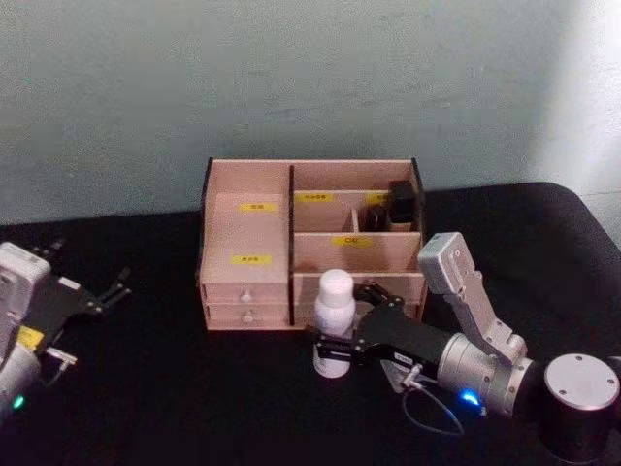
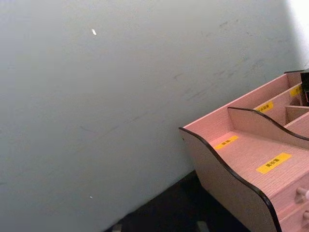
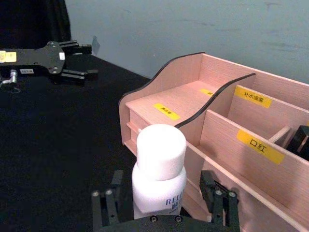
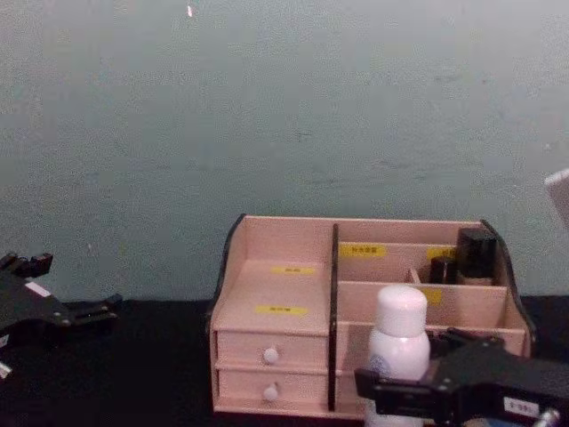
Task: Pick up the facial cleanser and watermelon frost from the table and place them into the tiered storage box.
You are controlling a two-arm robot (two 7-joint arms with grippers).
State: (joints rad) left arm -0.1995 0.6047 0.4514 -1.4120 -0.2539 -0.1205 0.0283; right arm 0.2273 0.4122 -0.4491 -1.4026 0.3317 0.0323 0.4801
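The facial cleanser (image 1: 334, 301), a white bottle with a rounded white cap, stands upright on the black table just in front of the tiered storage box (image 1: 247, 233). My right gripper (image 1: 325, 349) is open and straddles its lower body. In the right wrist view a finger (image 3: 104, 208) stands on either side of the bottle (image 3: 159, 164), each with a small gap. The chest view shows the bottle (image 4: 400, 334) above the gripper (image 4: 396, 387), before the box (image 4: 276, 285). My left gripper (image 1: 92, 267) is parked open at the far left. The watermelon frost is out of view.
Small dark bottles (image 1: 400, 204) stand in the box's back right compartment. The box's top left step (image 2: 241, 150) is bare wood with yellow labels. A pale wall runs close behind the box. My right arm's elbow (image 1: 579, 408) fills the near right corner.
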